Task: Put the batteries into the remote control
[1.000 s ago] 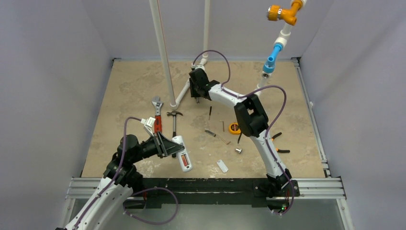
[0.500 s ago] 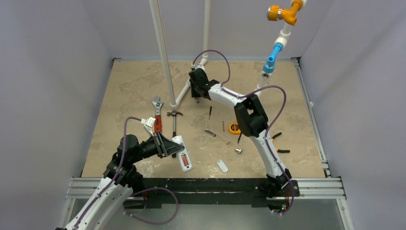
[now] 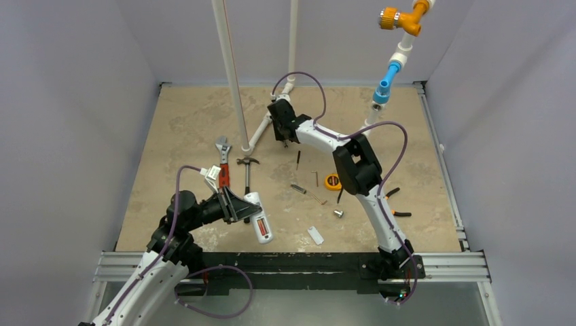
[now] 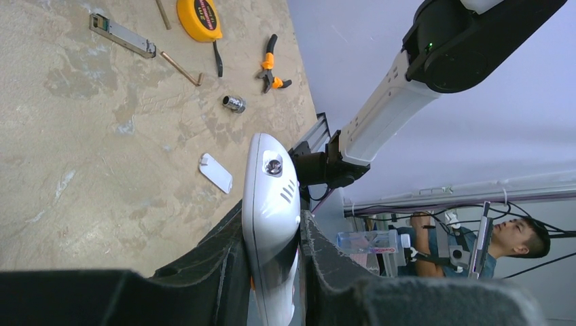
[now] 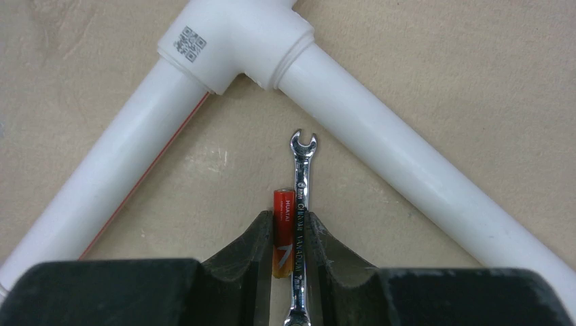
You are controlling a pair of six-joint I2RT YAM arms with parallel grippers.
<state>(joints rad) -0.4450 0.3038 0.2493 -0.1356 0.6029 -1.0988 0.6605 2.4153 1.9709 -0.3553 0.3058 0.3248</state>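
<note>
**Left arm grips the remote, right arm pinches a battery by the pipes**

At the near left, the left arm is folded low, and its forearm lies almost flat and points to the right. The left gripper [image 4: 272, 234] is pressed together on the remote control [image 3: 259, 219]. This is a slim body of smooth white plastic with a rounded end, and the black fingers [image 4: 221, 268] clamp its two long sides. In the top view the remote is close to the near edge of the mottled beige table [image 3: 176, 136] with its back upward. A seated battery [image 3: 261, 223] shows red-orange in the recess there. Just to the right of the remote lies a small, flat white plate [image 3: 315, 235].

Further right, the right arm rises from its base, bends at a black elbow, and stretches far and to the left, with the wrist turned down. The right gripper [image 5: 289, 227] pinches a loose battery [image 5: 283, 227], a glossy orange-red cylinder with a printed label. A thin, shiny metal spanner [image 5: 300, 176] touches the right side of this battery and is pinched together with it. Both lie on the table inside the angle of the white pipes [image 5: 380, 156], which are smooth, round plastic and meet in a corner joint [image 5: 234, 34].
</note>
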